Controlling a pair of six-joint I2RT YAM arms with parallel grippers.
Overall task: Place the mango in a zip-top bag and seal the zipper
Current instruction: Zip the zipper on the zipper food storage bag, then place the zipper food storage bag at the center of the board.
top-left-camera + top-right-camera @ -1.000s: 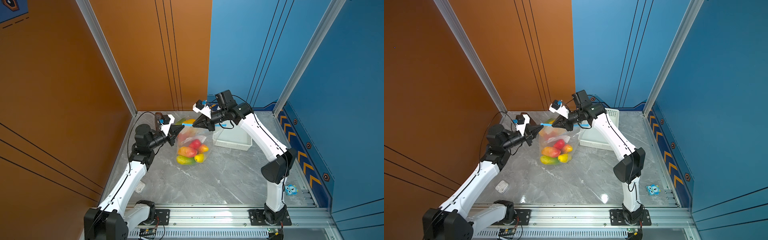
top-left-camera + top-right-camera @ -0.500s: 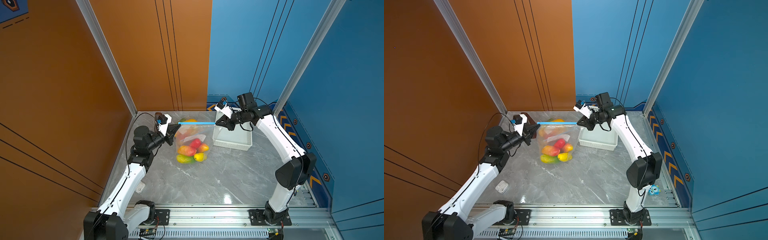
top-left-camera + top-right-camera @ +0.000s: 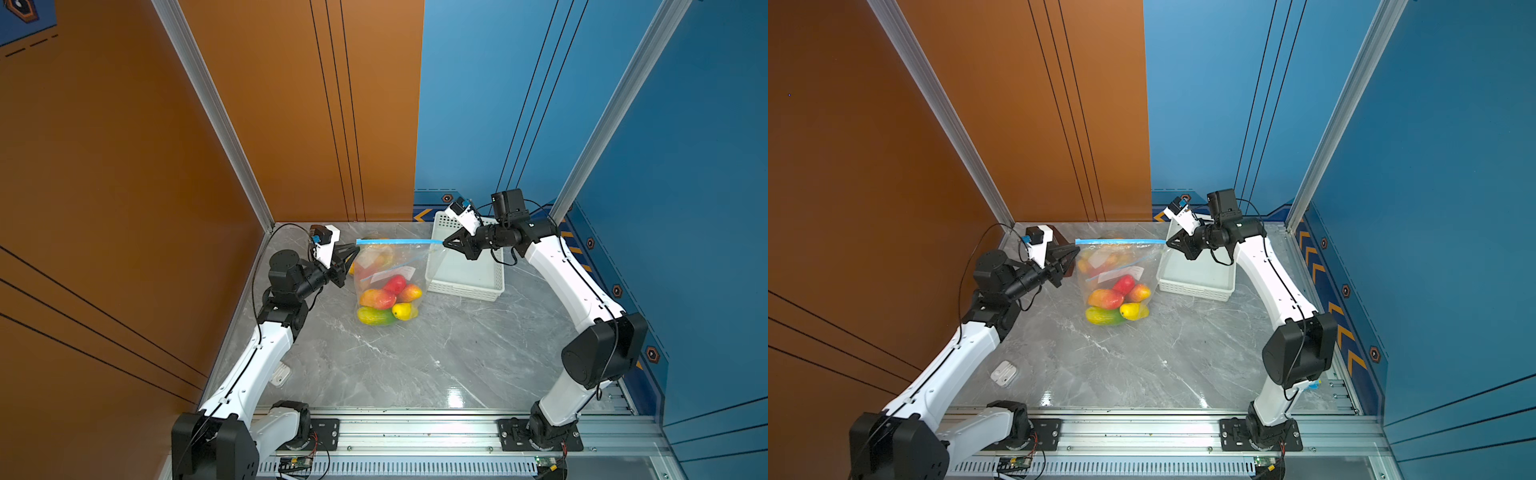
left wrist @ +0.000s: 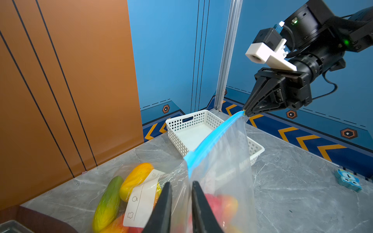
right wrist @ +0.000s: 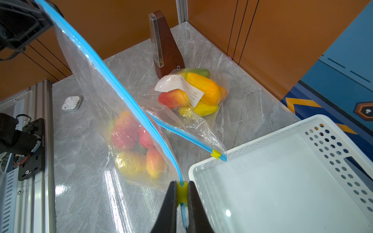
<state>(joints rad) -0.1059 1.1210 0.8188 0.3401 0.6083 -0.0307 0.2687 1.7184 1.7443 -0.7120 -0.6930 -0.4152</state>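
Observation:
A clear zip-top bag [image 3: 405, 259] stands on the table with its blue zipper strip [image 3: 395, 241] stretched level between my two grippers. Several mangoes [image 3: 384, 299], red, orange, yellow and green, lie in its bottom. My right gripper [image 3: 444, 243] is shut on the yellow slider [image 5: 182, 191] at the strip's right end, beside the basket. My left gripper [image 4: 181, 185] sits at the bag's left end with its jaws slightly apart, loose bag film between them. The strip's left end [image 4: 187, 161] lies just beyond its fingertips.
A second bag of mangoes [image 5: 193, 90] lies behind the first. A white perforated basket [image 3: 494, 286] stands at the back right. A brown wooden block [image 5: 167, 46] is in the back left corner. White earbuds case [image 3: 1004, 372] sits front left and a blue toy [image 4: 348, 179] at the right edge.
My right gripper has run the slider along the zipper from the left end to the right end. My left jaws, shut before, have parted a little.

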